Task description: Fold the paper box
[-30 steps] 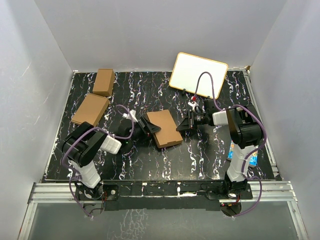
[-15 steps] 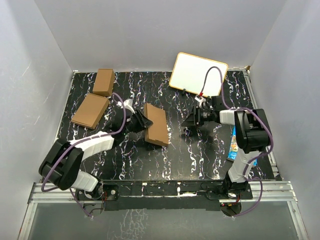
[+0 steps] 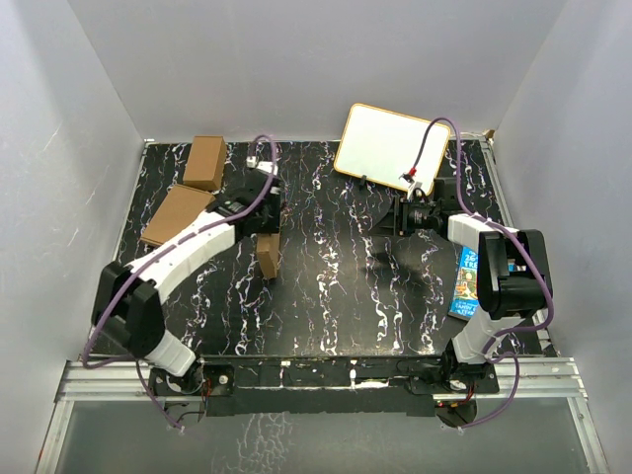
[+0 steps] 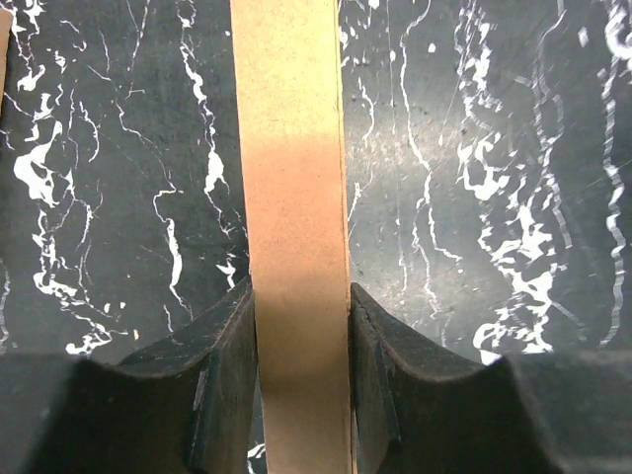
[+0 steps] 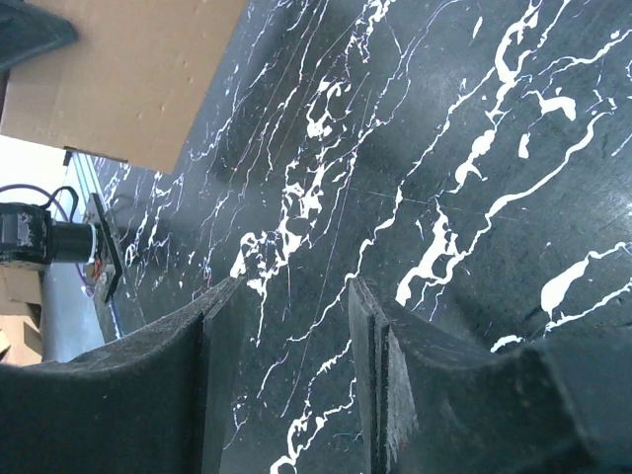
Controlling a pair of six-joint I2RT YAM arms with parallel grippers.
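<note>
1. Left wrist view: the left gripper [image 4: 299,296] is clamped on the paper box [image 4: 291,148], one pad against each cardboard face.
2. Right wrist view: the right gripper [image 5: 294,296] has its jaws apart with nothing between them. Only the marbled table [image 5: 444,148] lies below.
3. Box location: left of the table's middle, turned on edge under the left gripper. Whether its lower edge touches the table cannot be told.
4. Slip hazard: the pads appear to cover only a short strip of the box. A fast swing or wrist roll would likely pivot or drop it.
5. Unfolding hazard: held edge-up by one gripper, loose flaps could spring open.
6. Collision hazard: the larger carton [image 3: 178,215] lies near the left edge, close to the left arm. The smaller carton [image 3: 205,161] sits by the far left corner. A leftward sweep risks striking either.
7. Open room: the widest free run lies between the two grippers, toward the near edge.
8. Right-side limits: the whiteboard [image 3: 392,143] stands at the far edge, and a blue packet [image 3: 466,281] lies along the right edge.
</note>
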